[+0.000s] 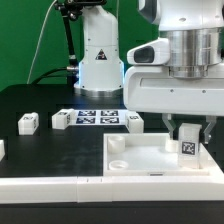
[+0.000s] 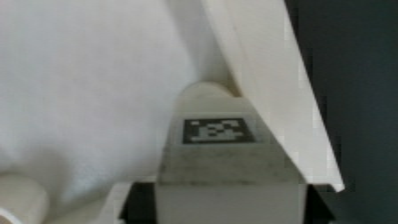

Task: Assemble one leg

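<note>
The black counter (image 1: 40, 100) carries every part. Largest on it is the white square panel (image 1: 150, 160), lying flat at the near edge toward the exterior view's right, with a raised rim and a round hole near one corner.

The arm's white wrist housing (image 1: 175, 70) hangs directly above the panel's right portion. Behind it, at the far side of the counter, stands the arm's white base (image 1: 97, 55).

The marker board (image 1: 95, 118) lies flat beyond the panel, at mid-counter.

The gripper (image 1: 187, 140) points straight down over the panel. Its jaws are pinching 1 leg (image 1: 187, 147), held upright with a black-and-white tag facing the exterior camera. In the wrist view the leg (image 2: 217, 140) sits between the 2 dark fingers (image 2: 143, 205), its far end against the panel surface (image 2: 89, 90) and just beside the raised rim (image 2: 267, 90).

4 further legs rest loose on the counter: 2 (image 1: 27, 122) at the exterior view's left, 1 (image 1: 60, 119) beside the marker board's left end, 1 (image 1: 134, 119) at its right end.
</note>
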Controlling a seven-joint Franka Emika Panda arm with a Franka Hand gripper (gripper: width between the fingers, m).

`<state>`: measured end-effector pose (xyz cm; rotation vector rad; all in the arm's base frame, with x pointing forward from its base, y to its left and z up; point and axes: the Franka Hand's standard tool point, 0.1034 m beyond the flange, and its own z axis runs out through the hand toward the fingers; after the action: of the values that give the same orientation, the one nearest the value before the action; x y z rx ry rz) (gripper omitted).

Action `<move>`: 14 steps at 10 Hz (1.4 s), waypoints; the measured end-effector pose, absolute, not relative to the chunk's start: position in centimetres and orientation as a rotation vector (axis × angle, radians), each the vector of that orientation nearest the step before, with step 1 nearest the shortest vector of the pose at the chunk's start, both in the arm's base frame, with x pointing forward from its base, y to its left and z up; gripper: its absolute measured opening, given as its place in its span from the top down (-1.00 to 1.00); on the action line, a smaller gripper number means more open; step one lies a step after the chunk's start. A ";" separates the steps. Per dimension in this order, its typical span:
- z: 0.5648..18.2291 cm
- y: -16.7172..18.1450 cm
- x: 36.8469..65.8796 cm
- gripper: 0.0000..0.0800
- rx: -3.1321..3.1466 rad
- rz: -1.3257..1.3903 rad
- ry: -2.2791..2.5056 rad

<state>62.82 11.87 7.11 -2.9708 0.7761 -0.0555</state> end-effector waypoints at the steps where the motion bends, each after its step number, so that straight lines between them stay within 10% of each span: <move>1: 7.1 11.9 62.8 0.27 -2.912 -0.050 0.975; 9: 7.1 11.6 62.9 0.27 -2.441 0.003 1.826; 11: 7.0 11.5 62.9 -0.49 -2.521 -0.003 1.717; 14: 7.0 11.6 62.8 -0.62 -2.730 -0.013 1.368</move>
<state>62.77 11.58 6.98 -2.7298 1.3682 -0.0135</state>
